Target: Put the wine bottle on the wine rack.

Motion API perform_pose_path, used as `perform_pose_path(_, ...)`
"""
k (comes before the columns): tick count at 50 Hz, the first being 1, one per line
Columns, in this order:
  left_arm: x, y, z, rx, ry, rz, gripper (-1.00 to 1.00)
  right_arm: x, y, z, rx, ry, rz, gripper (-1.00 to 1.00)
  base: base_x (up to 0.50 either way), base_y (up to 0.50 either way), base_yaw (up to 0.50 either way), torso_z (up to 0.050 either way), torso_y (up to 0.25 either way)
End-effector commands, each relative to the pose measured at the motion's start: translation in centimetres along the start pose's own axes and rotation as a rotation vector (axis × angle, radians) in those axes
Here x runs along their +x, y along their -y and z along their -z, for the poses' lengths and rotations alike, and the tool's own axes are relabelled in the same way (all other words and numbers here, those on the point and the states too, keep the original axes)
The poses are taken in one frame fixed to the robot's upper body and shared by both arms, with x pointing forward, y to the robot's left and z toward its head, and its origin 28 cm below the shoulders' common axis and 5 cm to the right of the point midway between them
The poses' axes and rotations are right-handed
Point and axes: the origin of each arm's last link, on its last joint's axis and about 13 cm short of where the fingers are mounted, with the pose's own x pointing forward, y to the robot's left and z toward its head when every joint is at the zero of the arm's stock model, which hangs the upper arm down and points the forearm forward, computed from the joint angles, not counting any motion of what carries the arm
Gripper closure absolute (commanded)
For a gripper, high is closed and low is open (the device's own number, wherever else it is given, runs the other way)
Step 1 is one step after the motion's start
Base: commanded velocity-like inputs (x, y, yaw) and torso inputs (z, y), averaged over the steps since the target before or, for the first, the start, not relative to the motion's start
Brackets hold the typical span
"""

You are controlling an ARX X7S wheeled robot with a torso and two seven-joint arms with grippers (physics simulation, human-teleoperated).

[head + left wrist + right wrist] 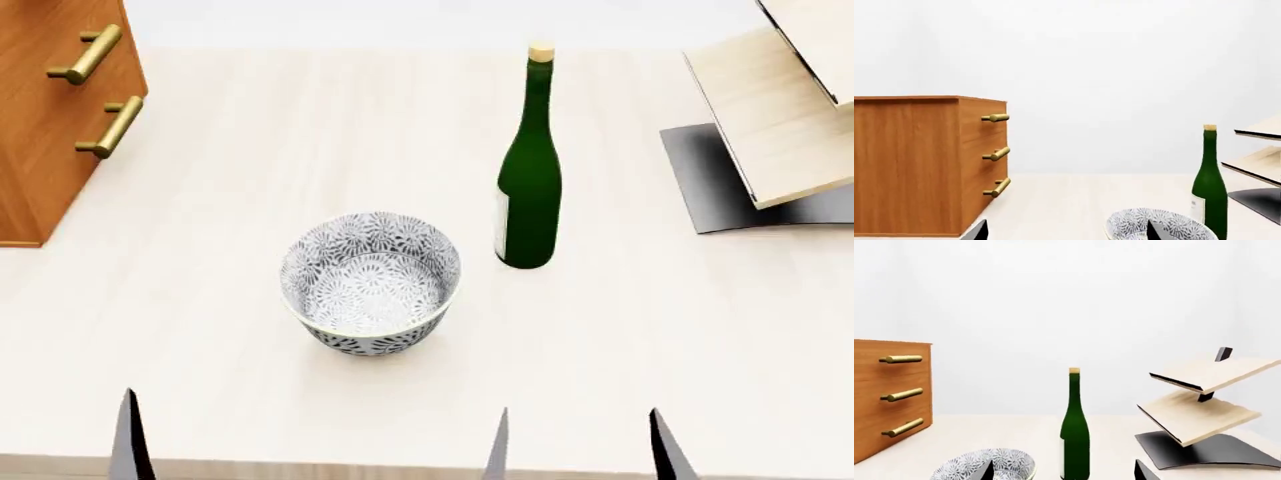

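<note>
The wine bottle (530, 170), dark green with a tan cork and a pale label, stands upright on the pale table. The wine rack (767, 120), two slanted light wood boards on a dark grey base, is to its right, a gap apart. My right gripper (582, 450) is open near the table's front edge. In the right wrist view the bottle (1075, 430) stands well ahead, in line with the gap of that gripper (1064, 471). My left gripper (1066, 231) is open and empty; one fingertip (130, 440) shows at the front left. From it the bottle (1209, 185) is far right.
A blue-and-white patterned bowl (371, 282) sits left of and nearer than the bottle, in line with one left finger in the left wrist view. A reddish-brown drawer cabinet (47, 110) with brass handles stands at the back left. The table's front edge (334, 468) runs just under the fingertips.
</note>
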Motion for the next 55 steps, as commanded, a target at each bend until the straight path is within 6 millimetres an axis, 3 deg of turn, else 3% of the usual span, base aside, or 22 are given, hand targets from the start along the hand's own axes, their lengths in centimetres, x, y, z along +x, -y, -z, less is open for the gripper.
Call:
perform_pose_path(1, -1.0, 0.0, -3.0, 0.007, 0.171, -0.025, -1.00, -1.1, -0.2, -3.2, 0.012, 0.142, -0.016, -1.00, 0.00, 0.00, 0.00, 0.000, 0.000)
perform_pose_path(10, -1.4, -0.2, -3.9, -0.013, 0.245, -0.034, -1.00, -1.7, -0.1, -4.8, 0.044, 0.242, -0.022, -1.00, 0.00, 0.00, 0.00, 0.000, 0.000)
perform_pose_path(27, -2.0, -0.2, -4.6, -0.014, 0.358, -0.046, -1.00, -2.4, -0.3, -5.4, 0.030, 0.386, -0.024, -1.00, 0.00, 0.00, 0.00, 0.000, 0.000)
perform_pose_path(55, -2.1, 0.0, -4.6, -0.032, 0.350, -0.038, -1.00, -2.1, -0.4, -4.8, 0.026, 0.351, -0.035, -1.00, 0.12, 0.00, 0.00, 0.000, 0.000)
